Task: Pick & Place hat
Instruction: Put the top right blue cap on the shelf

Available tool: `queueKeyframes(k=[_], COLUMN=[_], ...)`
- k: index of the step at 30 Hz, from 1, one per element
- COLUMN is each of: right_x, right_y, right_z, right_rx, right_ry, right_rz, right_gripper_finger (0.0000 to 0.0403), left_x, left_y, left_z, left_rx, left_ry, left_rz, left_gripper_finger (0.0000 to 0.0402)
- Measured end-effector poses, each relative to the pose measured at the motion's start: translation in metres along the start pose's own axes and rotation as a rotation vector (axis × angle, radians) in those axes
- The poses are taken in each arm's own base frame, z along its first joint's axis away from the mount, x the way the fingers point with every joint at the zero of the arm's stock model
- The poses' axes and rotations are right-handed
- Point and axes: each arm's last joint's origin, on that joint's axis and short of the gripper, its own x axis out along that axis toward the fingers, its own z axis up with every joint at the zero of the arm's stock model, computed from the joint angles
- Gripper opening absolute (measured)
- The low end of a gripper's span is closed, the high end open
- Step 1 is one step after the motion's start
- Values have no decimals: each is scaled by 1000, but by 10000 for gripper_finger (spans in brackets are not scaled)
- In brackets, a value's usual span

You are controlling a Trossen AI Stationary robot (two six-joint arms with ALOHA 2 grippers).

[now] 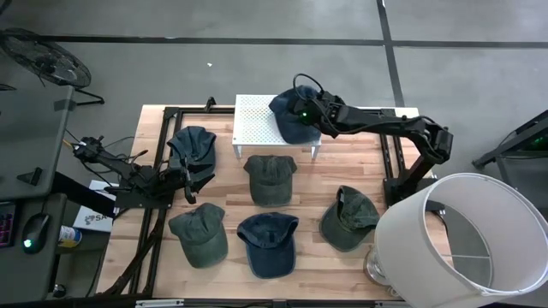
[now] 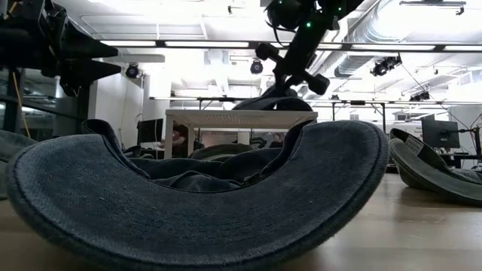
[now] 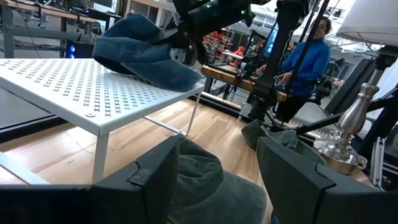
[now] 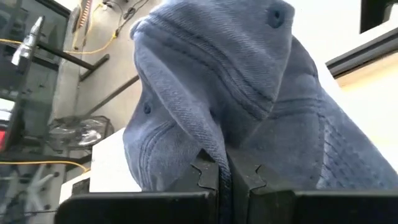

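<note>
1. The blue hat is lying on the right end of the white perforated stand at the far side of the table, its edge hanging past the stand's corner.
2. It is showing faded denim-blue cloth, stitched seams and a small eyelet, crumpled into folds.
3. The right gripper is sitting over the hat with its fingers fully closed, pinching a fold of the cloth.
4. The left gripper is waiting raised at the table's left side, fingers standing apart and holding nothing, near a dark hat.
5. Four more hats are lying on the wood: two green, one navy, one green at right.
</note>
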Motion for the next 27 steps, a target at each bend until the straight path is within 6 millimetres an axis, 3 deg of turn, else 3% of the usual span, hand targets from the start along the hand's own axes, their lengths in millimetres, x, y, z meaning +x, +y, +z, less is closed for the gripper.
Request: queueKeyframes(k=[27], right_x=[-1], right_y=[-2], right_z=[-2], right_rx=[100], right_ry=[-19], right_rz=[-17], right_gripper_finger=[5], left_x=[0], left_y=[0], left_z=[0], left_rx=[0], left_ry=[0], left_rz=[0], left_gripper_finger=[214])
